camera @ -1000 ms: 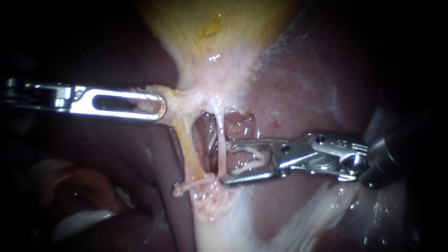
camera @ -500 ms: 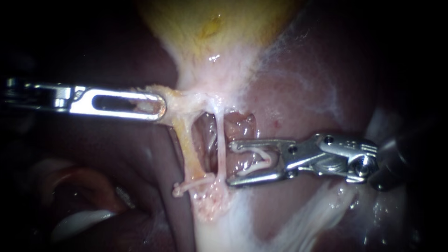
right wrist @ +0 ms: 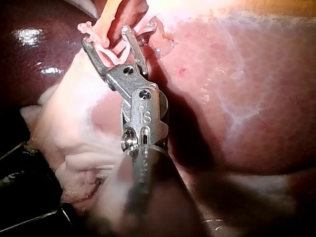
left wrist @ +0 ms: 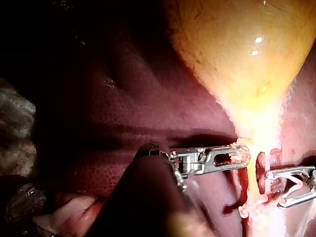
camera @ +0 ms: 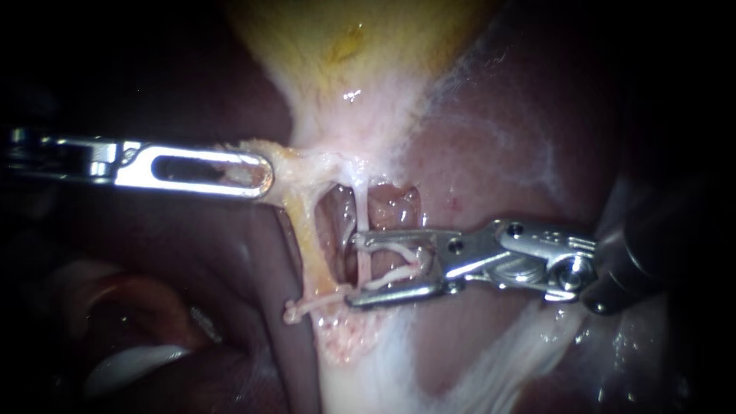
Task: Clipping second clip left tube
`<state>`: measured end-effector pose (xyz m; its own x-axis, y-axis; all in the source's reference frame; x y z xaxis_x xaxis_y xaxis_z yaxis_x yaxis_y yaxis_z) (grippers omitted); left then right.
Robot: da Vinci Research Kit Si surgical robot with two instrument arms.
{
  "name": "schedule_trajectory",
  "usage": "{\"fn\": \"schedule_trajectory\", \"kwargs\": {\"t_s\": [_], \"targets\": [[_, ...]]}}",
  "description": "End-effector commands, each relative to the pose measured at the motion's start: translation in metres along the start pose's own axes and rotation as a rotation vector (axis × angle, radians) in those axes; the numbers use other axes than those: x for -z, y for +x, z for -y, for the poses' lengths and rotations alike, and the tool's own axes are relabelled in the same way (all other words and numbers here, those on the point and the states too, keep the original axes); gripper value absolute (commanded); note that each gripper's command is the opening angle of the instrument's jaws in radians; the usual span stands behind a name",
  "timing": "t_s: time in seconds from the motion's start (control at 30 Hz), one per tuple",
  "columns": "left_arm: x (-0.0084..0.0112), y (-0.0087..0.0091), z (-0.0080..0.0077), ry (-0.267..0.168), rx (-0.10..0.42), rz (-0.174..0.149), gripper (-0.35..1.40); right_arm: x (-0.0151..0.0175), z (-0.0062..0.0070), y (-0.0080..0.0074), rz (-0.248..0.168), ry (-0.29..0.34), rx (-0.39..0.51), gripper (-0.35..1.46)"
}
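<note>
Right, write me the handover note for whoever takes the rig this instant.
Left instrument: jaws shut on the gallbladder neck tissue, holding it out to the side.
Right instrument: jaws stand wide apart with an open clip gripped between them, in front of the thin pale tube.
Done: one closed clip sits at the yellowish left tube's foot, just left of the lower jaw's tip.
Left: move the open clip onto the yellowish left tube, close it, let go, back out.
</note>
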<state>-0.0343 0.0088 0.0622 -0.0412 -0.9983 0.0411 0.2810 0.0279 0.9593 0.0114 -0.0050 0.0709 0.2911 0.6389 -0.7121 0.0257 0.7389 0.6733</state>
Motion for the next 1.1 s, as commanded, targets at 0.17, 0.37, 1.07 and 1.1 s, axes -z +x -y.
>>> {"fn": "schedule_trajectory", "kwargs": {"t_s": [0.17, 0.37, 1.07, 1.1], "targets": [[-0.0001, 0.0001, 0.0002, -0.002, 0.001, 0.001, -0.35, -0.0018, -0.0004, -0.0008, 0.003, 0.001, 0.001, 0.49], [-0.0003, 0.0003, 0.0006, -0.004, 0.001, 0.003, -0.35, -0.0037, -0.0004, -0.0011, 0.008, 0.017, -0.006, 0.49], [-0.0010, 0.0004, 0.0011, -0.006, 0.002, 0.007, -0.35, -0.0075, 0.0012, -0.0014, 0.050, 0.133, -0.006, 0.44], [-0.0011, 0.0004, 0.0011, -0.006, 0.003, 0.007, -0.35, -0.0076, 0.0012, -0.0013, 0.050, 0.134, -0.003, 0.44]]}}
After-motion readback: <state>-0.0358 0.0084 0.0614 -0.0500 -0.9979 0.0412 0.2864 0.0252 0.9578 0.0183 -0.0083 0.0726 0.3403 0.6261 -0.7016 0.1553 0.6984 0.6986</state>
